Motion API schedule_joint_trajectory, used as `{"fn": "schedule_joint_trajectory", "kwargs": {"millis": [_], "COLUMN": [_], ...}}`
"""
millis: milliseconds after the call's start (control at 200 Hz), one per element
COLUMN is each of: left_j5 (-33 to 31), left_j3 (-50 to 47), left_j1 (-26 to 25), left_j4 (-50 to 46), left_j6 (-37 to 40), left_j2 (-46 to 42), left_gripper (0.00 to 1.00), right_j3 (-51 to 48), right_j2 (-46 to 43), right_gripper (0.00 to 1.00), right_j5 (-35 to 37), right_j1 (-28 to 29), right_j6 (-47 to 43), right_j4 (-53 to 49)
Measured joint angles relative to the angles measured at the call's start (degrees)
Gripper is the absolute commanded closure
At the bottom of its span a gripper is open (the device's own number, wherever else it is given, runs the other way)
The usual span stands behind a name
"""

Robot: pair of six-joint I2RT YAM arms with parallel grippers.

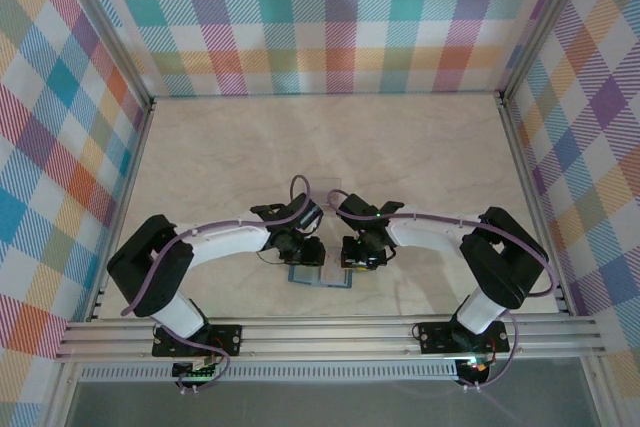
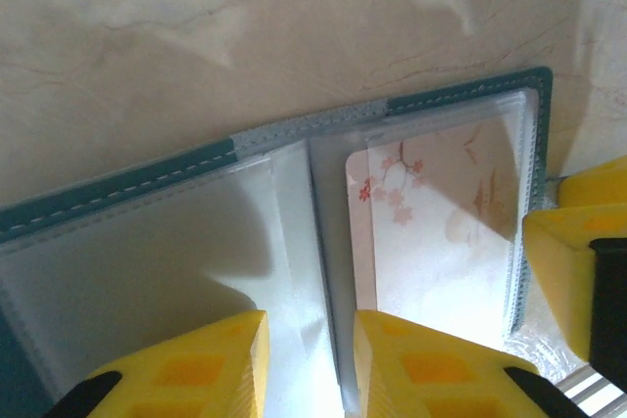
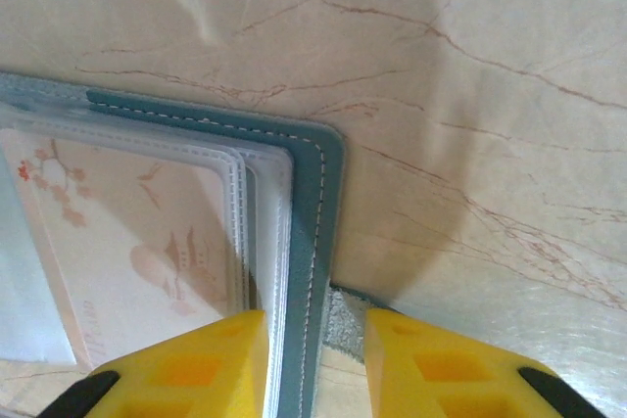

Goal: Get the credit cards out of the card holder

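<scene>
Item under inspection: the card holder (image 1: 320,276), lying opened flat on the pale marbled table (image 1: 430,147), at 6 o'clock from the table's centre, between the two converging arms.

Construction: teal-blue cover with rounded corners and a line of white stitching along its border. Inside are clear, glossy plastic sleeves (image 2: 147,261) with welded seams, layered like pages about a slate-grey spine.

Contents: one credit card (image 2: 441,232), a thin pale rectangle with rounded corners printed with pink blossom and a faint pagoda. It sits mostly inside the sleeve on the holder's 3 o'clock half. Any other cards cannot be made out.

Left gripper (image 2: 309,332): yellow moulded fingers, jaws narrowly parted, straddling the spine and a loose sleeve leaf. One finger is over the 9 o'clock page, the other over the card's page. No clamping on either is visible.

Right gripper (image 3: 313,325): jaws likewise narrowly parted, straddling the holder's 3 o'clock edge. One finger is over the sleeves, the other off the cover. A rough grey patch (image 3: 345,328) lies in the gap; what it is cannot be told.
</scene>
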Motion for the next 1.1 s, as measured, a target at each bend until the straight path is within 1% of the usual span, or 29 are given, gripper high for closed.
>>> {"fn": "schedule_joint_trajectory", "kwargs": {"millis": [250,450,680,940,1100], "left_j5": [2.5,2.7,3.1,2.9,0.9], "left_j3": [0.0,0.0,0.0,0.5,1.8], "left_j1": [0.0,0.0,0.0,-0.2,-1.0], "left_j4": [0.9,1.1,1.4,1.0,-0.7], "left_j6": [1.9,2.2,2.8,2.9,3.1], "left_j2": [2.3,2.5,2.5,3.1,3.8], "left_gripper": [0.69,0.68,0.62,0.64,0.66], "right_j3": [0.0,0.0,-0.4,-0.6,-0.8], "right_j2": [0.0,0.0,0.0,-0.2,-0.2], "right_gripper": [0.67,0.67,0.67,0.67,0.67], "right_j5": [0.0,0.0,0.0,0.0,0.0], "right_j1": [0.0,0.0,0.0,0.0,0.0], "right_j6": [0.0,0.0,0.0,0.0,0.0], "right_j4": [-0.1,-0.3,-0.4,-0.4,-0.4]}}
